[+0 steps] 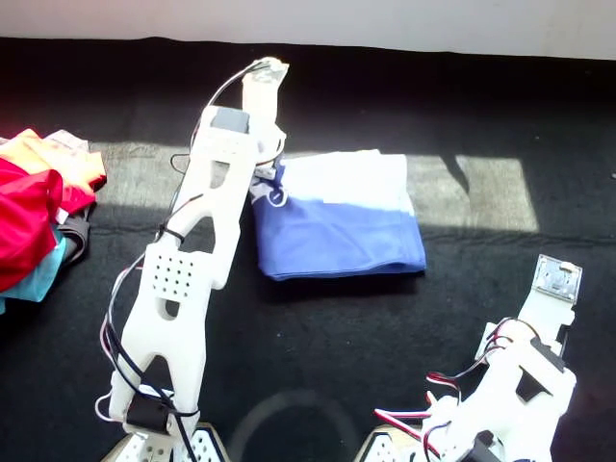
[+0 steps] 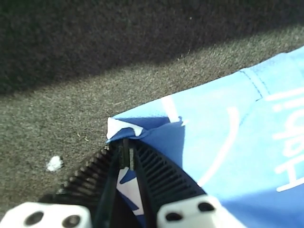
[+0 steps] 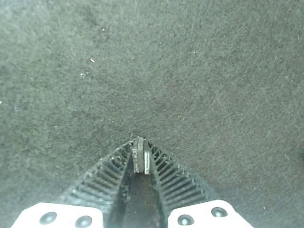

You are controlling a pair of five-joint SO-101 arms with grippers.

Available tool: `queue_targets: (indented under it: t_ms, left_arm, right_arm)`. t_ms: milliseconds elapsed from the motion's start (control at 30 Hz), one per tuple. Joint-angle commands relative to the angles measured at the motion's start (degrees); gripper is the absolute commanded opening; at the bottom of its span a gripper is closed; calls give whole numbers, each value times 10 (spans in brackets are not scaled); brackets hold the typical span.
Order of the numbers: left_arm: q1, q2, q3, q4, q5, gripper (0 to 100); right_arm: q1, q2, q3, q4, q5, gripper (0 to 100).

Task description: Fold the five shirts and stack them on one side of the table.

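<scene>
Pinching corner of folded blue shirt in ribbed left gripper, with right gripper closed, empty, over fuzzy dark tabletop.

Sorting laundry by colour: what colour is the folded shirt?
The shirt is blue with white markings, clearest in the left wrist view.

White-lettered blue shirt; red, orange and teal shirt pile; black table.
</scene>
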Motion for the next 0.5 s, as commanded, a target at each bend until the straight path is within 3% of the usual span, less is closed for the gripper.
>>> queue_targets:
  t_ms: [0,100,200,333,467]
  left_arm:
    - [-15,-10,-7,-10,1,9]
    - [-16,-11,-19,11,1,9]
    - [-18,-10,-65,63,1,9]
    - [-18,-10,-153,142,1,10]
    - [-18,-9,-250,239,1,10]
  right_arm:
    - [-14,1,0,9,-2,6]
    - [-14,0,-26,19,-2,9]
    - [-31,3,-111,119,-2,38]
    - [-102,7,-258,253,-2,140]
    - [-186,9,-389,310,-8,154]
